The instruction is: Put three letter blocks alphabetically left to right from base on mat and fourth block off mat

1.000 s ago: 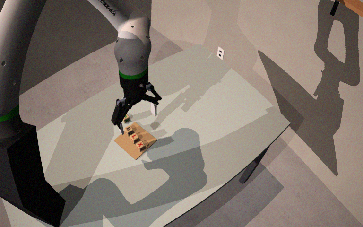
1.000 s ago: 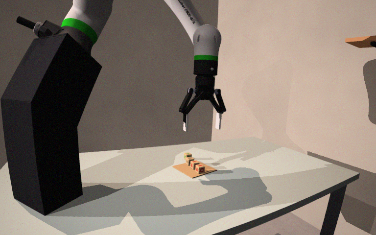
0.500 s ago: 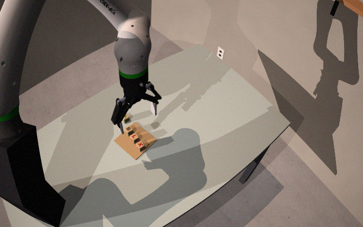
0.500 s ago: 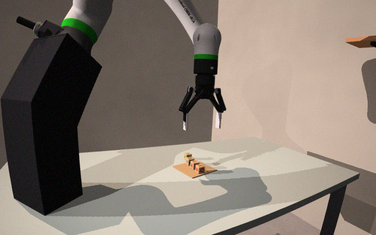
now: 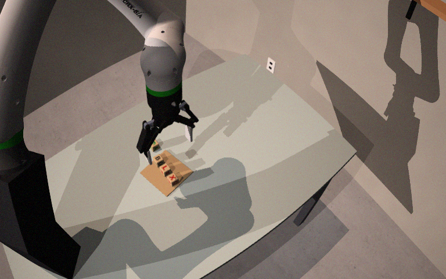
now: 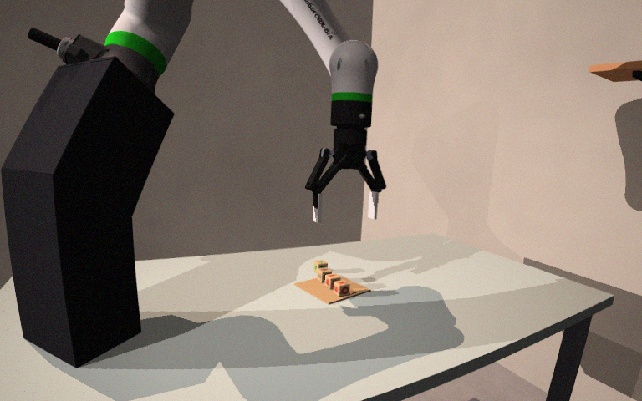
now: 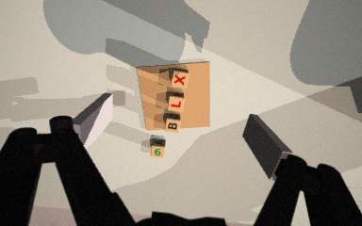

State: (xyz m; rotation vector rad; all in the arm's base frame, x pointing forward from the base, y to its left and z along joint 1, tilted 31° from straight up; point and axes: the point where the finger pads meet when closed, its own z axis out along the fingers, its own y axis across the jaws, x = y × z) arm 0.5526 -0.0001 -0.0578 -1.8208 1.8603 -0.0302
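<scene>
A tan mat (image 5: 151,175) (image 6: 308,286) (image 7: 198,96) lies flat on the table. Three wooden blocks stand on it in a tight straight row: B (image 5: 158,160) (image 6: 323,272) (image 7: 172,124), L (image 5: 165,170) (image 6: 332,280) (image 7: 175,103) and X (image 5: 172,178) (image 6: 341,286) (image 7: 179,79), letters on top. The B block sits near the mat's edge. A fourth block with a green 6 (image 5: 155,143) (image 6: 321,264) (image 7: 157,151) lies on the bare table just beyond the B end, off the mat. My gripper (image 5: 169,149) (image 6: 344,216) is open and empty, hanging high above the row.
The grey table (image 5: 263,147) (image 6: 473,292) extends widely to the right of the mat. The robot's black pedestal (image 5: 26,210) (image 6: 70,212) stands at the table's left end. A wooden shelf (image 6: 615,69) juts from the wall at the far right.
</scene>
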